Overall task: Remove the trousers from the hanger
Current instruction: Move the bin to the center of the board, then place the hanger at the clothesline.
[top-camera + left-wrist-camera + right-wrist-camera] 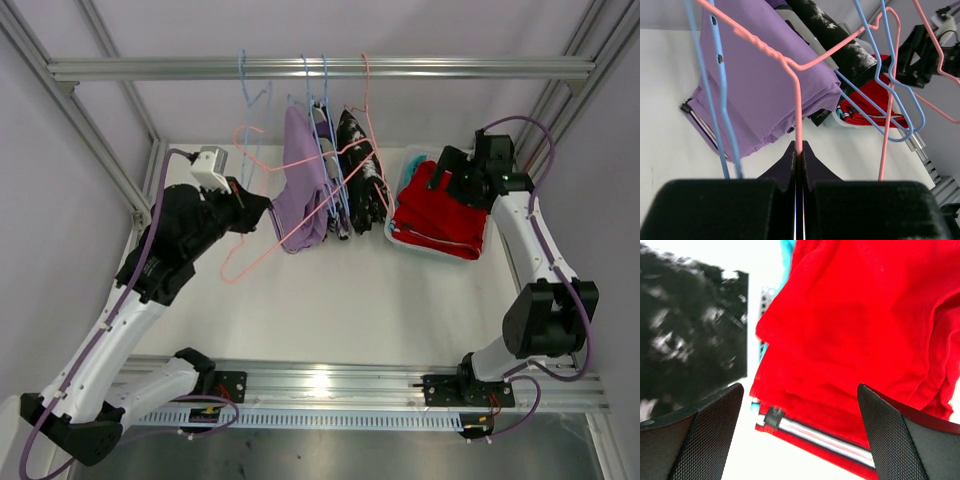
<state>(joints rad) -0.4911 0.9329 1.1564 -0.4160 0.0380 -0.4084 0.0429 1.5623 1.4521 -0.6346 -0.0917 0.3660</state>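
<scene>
Several pairs, lilac trousers (pixel 305 185) among them, are hanging under the rail (pixel 320 68); red trousers (pixel 440 220) are lying in a bin (pixel 393 233). Left wrist: the left gripper (pixel 798 150) is clenching a pink hanger (pixel 798 115). Right wrist: the right gripper (pixel 799 390) is gaping above the red trousers.

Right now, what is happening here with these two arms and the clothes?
The left gripper is shut on the wire of a pink hanger, in front of the lilac trousers, which hang from the rail beside the black-and-white trousers. The right gripper is open above the red trousers, which lie in a bin on the right.
</scene>
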